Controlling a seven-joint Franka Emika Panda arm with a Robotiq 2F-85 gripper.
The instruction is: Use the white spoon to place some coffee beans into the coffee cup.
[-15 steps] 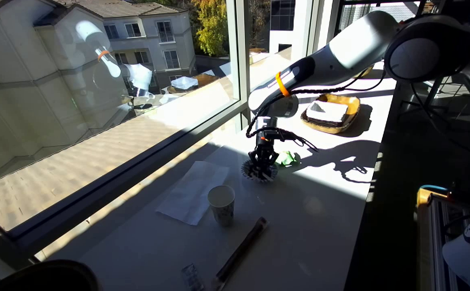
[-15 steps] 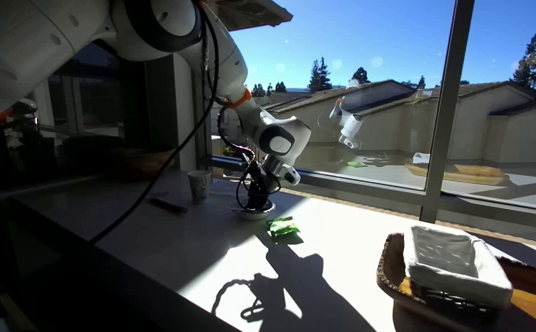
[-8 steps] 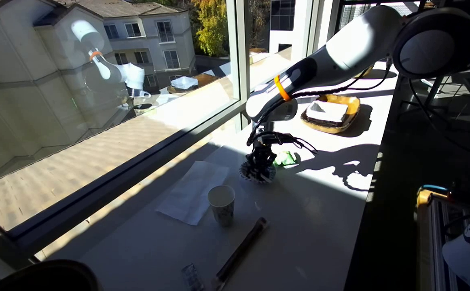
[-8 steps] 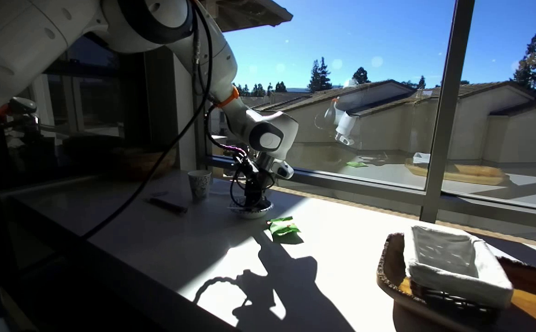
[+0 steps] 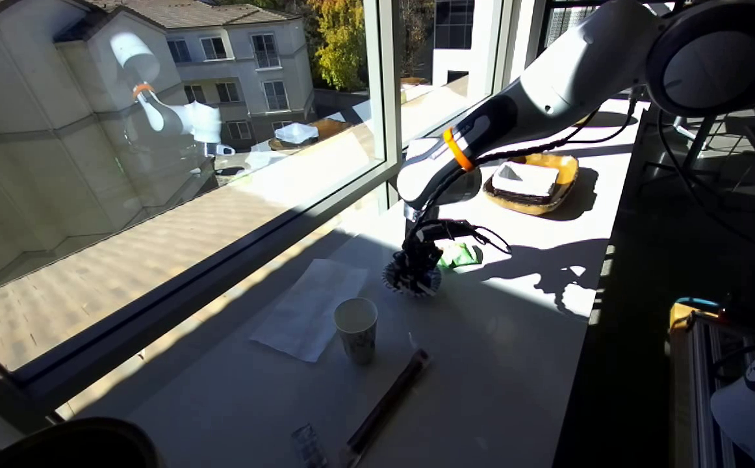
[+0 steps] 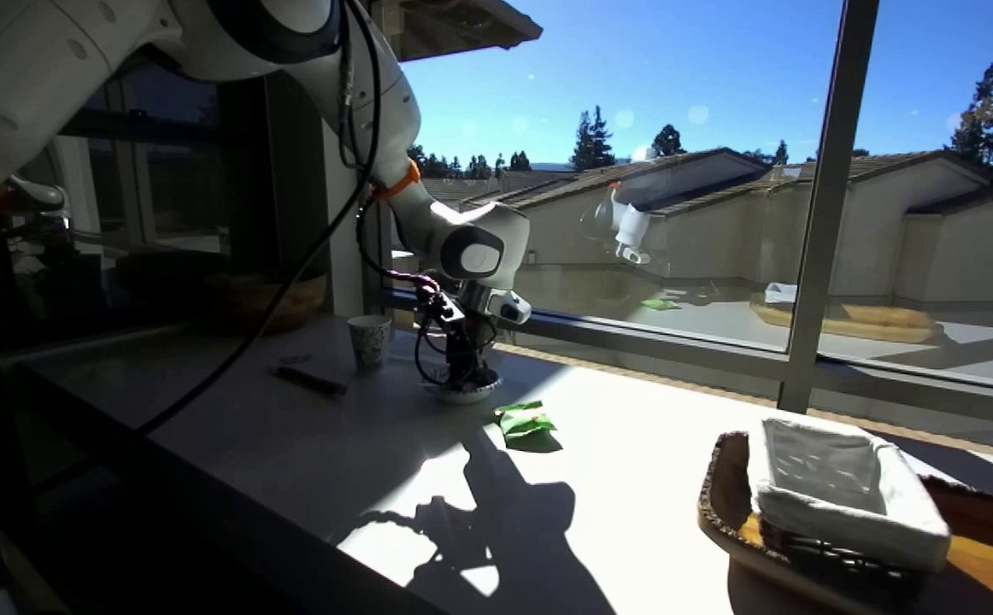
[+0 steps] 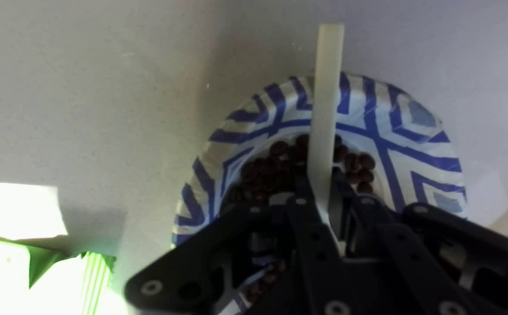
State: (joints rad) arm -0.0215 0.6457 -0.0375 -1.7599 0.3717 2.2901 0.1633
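Note:
My gripper point(image 7: 319, 181) is shut on the white spoon point(image 7: 325, 87). Its flat handle sticks up between the fingers in the wrist view; its scoop end is hidden. The gripper is down in a blue-and-white patterned paper bowl point(image 7: 429, 153) holding the dark coffee beans point(image 7: 262, 175). In both exterior views, the gripper point(image 5: 412, 266) point(image 6: 467, 371) stands over the bowl point(image 5: 435, 281) point(image 6: 467, 395); the spoon is hard to make out there. The cream-white coffee cup point(image 5: 357, 331) point(image 6: 370, 343) stands upright beside the bowl, apart from it. Its inside bottom is not visible.
A green packet point(image 5: 459, 255) point(image 6: 526, 420) lies close to the bowl. A white napkin point(image 5: 312, 309) lies by the cup, with a dark rod point(image 5: 387, 403) nearby. A lined basket point(image 6: 847, 504) sits on a wooden tray point(image 6: 988, 555). A window runs along the table's edge.
The wrist and arm have swung toward the cup's side, and the hand looks more upright. The bowl has slid slightly the same way. The cup has not moved.

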